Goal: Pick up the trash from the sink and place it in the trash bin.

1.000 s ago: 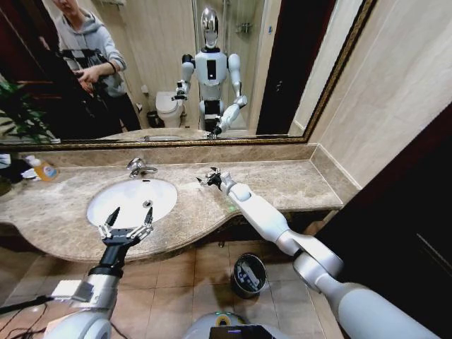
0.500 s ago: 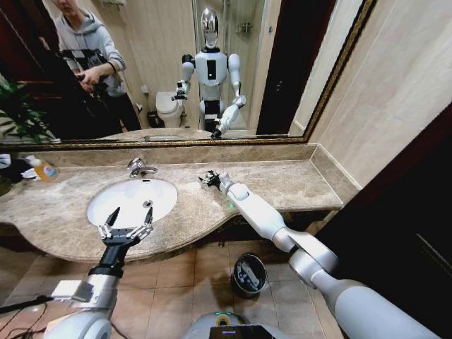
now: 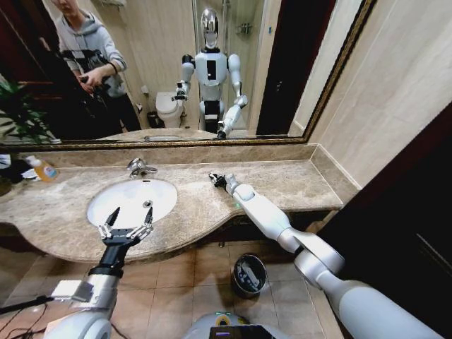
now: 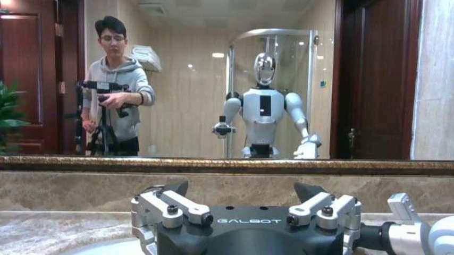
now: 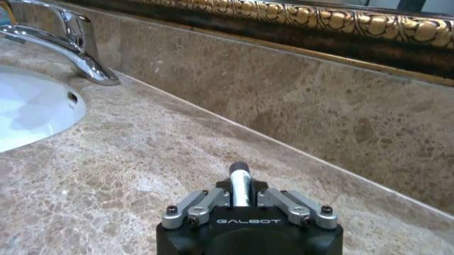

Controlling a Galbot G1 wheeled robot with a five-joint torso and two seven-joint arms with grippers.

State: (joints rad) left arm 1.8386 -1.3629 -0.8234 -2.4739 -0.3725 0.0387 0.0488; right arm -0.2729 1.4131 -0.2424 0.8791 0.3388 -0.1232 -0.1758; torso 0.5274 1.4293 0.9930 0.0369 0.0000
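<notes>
A slim dark-tipped tube [image 5: 239,183] sits pinched between the fingers of the right gripper [image 5: 240,197], its dark end poking out past the fingertips and its pale body clamped between them. That gripper [image 3: 217,179] hangs just above the beige-brown marble counter [image 3: 282,183], beside the white sink [image 3: 131,200] on its faucet side, with the backsplash wall and the gilt mirror frame [image 5: 341,24] close beyond it. From the right wrist view, the chrome faucet [image 5: 74,48] stands ahead of the gripper near the basin's rim [image 5: 42,114], apart from the held tube. The left gripper [image 3: 128,224] hovers over the near edge of the sink, its fingers spread wide and holding nothing; in the left wrist view, both of its finger pairs [image 4: 170,204] stand well apart with the backsplash behind them. Below the counter, on the tiled floor under and nearer the robot than the right gripper, stands the small round black trash bin [image 3: 248,274] with its shiny rim. Well beyond the left gripper, at the counter's far corner against the mirror, stands an orange liquid bottle [image 3: 44,169] with a white cap. The mirror reflects the robot [image 3: 210,70] itself, its arms in the same pose.
</notes>
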